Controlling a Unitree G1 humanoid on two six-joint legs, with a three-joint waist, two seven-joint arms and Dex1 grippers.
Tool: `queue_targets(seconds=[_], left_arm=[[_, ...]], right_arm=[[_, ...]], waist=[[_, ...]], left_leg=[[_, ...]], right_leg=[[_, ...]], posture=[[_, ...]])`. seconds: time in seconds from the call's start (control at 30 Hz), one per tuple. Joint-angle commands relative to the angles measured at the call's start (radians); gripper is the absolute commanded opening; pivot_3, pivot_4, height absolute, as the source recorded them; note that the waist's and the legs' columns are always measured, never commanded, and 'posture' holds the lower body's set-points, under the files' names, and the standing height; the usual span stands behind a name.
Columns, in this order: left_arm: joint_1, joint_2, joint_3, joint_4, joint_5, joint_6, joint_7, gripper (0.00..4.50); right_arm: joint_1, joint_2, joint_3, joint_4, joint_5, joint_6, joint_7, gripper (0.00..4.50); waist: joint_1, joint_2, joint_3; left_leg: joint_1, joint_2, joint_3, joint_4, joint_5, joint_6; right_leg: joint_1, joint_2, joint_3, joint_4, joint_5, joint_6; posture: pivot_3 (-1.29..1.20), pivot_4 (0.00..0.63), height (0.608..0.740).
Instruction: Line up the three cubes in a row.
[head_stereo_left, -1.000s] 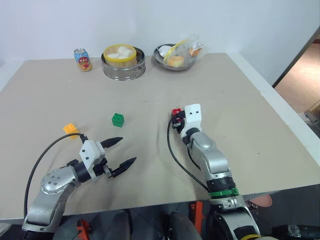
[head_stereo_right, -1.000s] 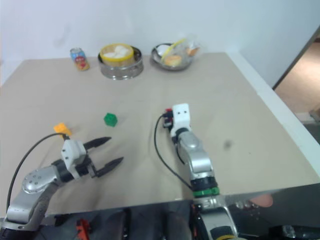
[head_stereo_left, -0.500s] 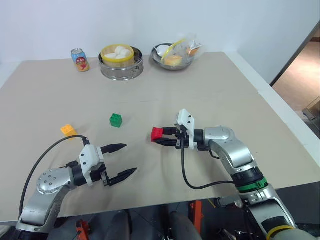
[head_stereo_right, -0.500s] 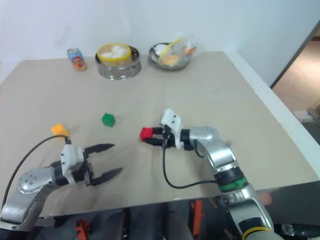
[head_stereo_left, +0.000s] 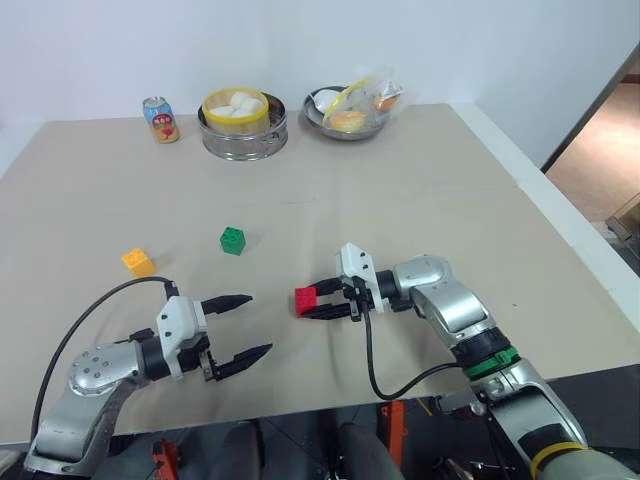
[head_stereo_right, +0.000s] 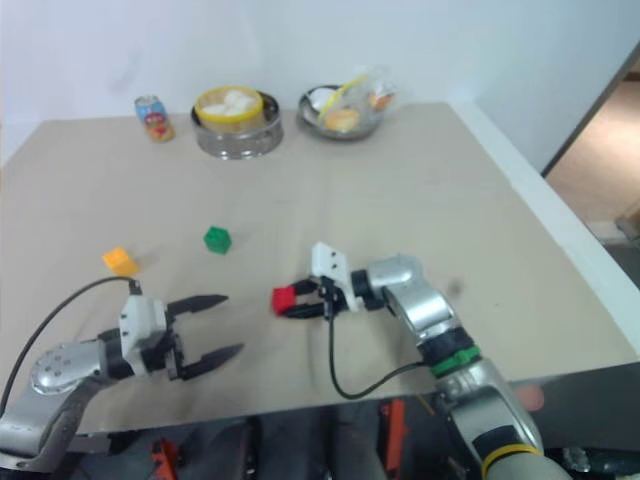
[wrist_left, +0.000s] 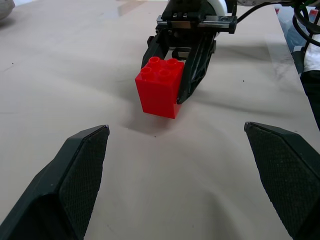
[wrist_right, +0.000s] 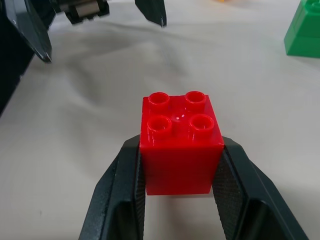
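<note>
My right gripper (head_stereo_left: 312, 305) pinches the red cube (head_stereo_left: 306, 300) just above the counter (head_stereo_left: 420, 200). My left gripper (head_stereo_left: 245, 325) is wide open and holds nothing. The green cube (head_stereo_left: 232, 240) sits at eleven o'clock from red, the orange cube (head_stereo_left: 138, 262) at ten.

We see a beige table (head_stereo_left: 420, 190): green cube (head_stereo_left: 232, 240), orange-yellow cube (head_stereo_left: 138, 262), soda can (head_stereo_left: 164, 120), steamer (head_stereo_left: 244, 124) and metal bowl (head_stereo_left: 345, 115) rest on it.
</note>
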Motion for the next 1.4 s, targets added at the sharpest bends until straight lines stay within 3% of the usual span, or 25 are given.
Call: queue_targets(seconds=[0.03,1.13,1.2,1.4], left_arm=[[0.005,0.009,0.029,-0.047,-0.020,-0.001,0.011,4.50],[-0.006,0.010,0.009,-0.060,-0.008,0.016,0.052,4.50],[-0.011,0.009,0.007,-0.057,-0.007,0.016,0.051,4.50],[-0.014,0.009,0.004,-0.056,-0.008,0.019,0.049,4.50]], right_arm=[[-0.042,0.009,-0.009,0.035,-0.011,-0.053,0.030,1.24],[-0.061,-0.040,-0.036,0.132,-0.071,-0.127,0.031,1.24],[-0.061,-0.044,-0.032,0.131,-0.072,-0.120,0.039,2.29],[-0.049,-0.064,-0.042,0.096,-0.070,-0.124,0.038,4.30]], waist=[[0.000,0.000,0.000],[0.000,0.000,0.000],[0.000,0.000,0.000],[0.000,0.000,0.000]], left_leg=[[0.000,0.000,0.000,0.000,0.000,0.000],[0.000,0.000,0.001,0.001,0.000,0.000],[0.000,0.000,0.001,0.002,0.000,0.000],[0.000,0.000,0.001,0.003,0.000,0.000]], right_leg=[[0.000,0.000,0.000,0.000,0.000,0.000],[0.000,0.000,0.001,0.000,0.002,0.000],[0.001,0.000,0.001,0.000,0.002,0.000],[0.000,0.000,0.002,0.000,0.003,0.001]], posture=[[0.00,0.150,0.740],[0.00,0.150,0.740],[0.00,0.150,0.740],[0.00,0.150,0.740]])
